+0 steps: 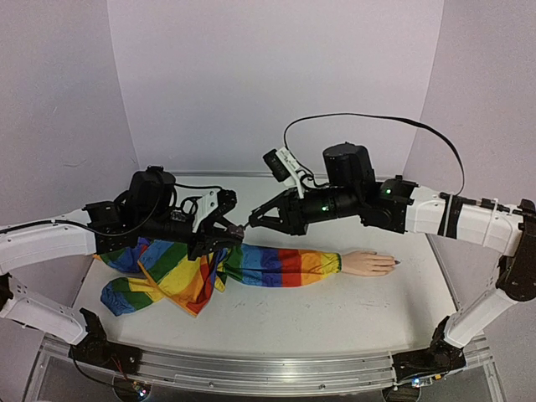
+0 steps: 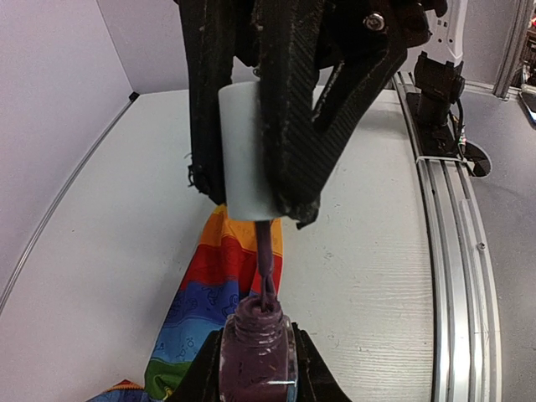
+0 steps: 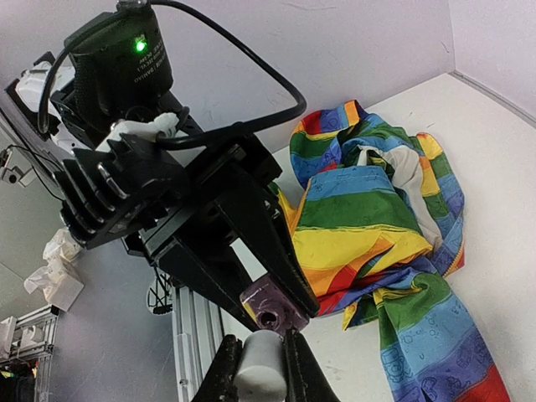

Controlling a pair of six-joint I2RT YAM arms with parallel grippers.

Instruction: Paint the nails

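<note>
top: I see L gripper [image 1: 233, 229] & R gripper [image 1: 254, 222] tip-to-tip above sleeve [image 1: 276, 266]; mannequin hand [image 1: 367, 264] well right, nails [image 1: 392, 265] too small to judge paint | L wrist: L clamped on polish bottle [image 2: 258, 347], brush [image 2: 266, 270] in neck, seen only here | R wrist: R pinches cap [image 3: 258, 362] | est: loading brush, painting left

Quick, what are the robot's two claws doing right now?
Left gripper: shut on the purple polish bottle.
Right gripper: shut on the white brush cap, its brush dipped in the bottle's neck.
</note>
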